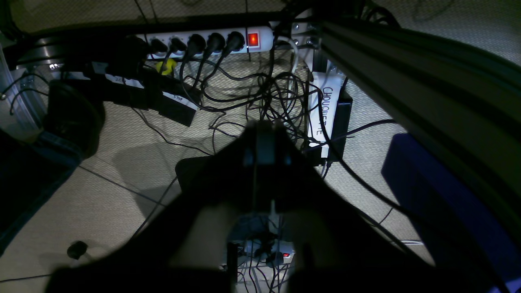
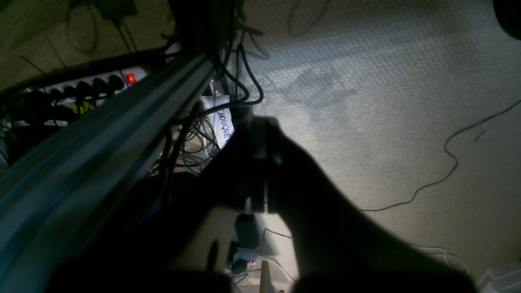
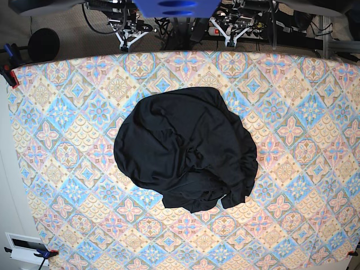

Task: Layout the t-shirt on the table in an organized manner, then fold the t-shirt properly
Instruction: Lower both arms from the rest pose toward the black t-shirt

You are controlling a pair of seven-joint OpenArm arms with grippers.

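The black t-shirt [image 3: 188,149] lies crumpled in a rounded heap in the middle of the table [image 3: 67,112], its sleeves and hem bunched under it. Both arms hang behind the table's far edge, apart from the shirt. My left gripper [image 3: 230,29] is at the top right of centre and my right gripper [image 3: 130,32] at the top left of centre. In the left wrist view the left gripper [image 1: 264,128] is a dark silhouette, shut and empty over the floor. The right wrist view shows the right gripper [image 2: 258,124] shut and empty too.
Under the arms is carpeted floor with a white power strip [image 1: 211,40], tangled cables [image 1: 276,97] and a metal frame beam [image 2: 101,134]. Clamps [image 3: 8,70] hold the tablecloth at its corners. A black round object [image 3: 44,44] stands beyond the far left corner.
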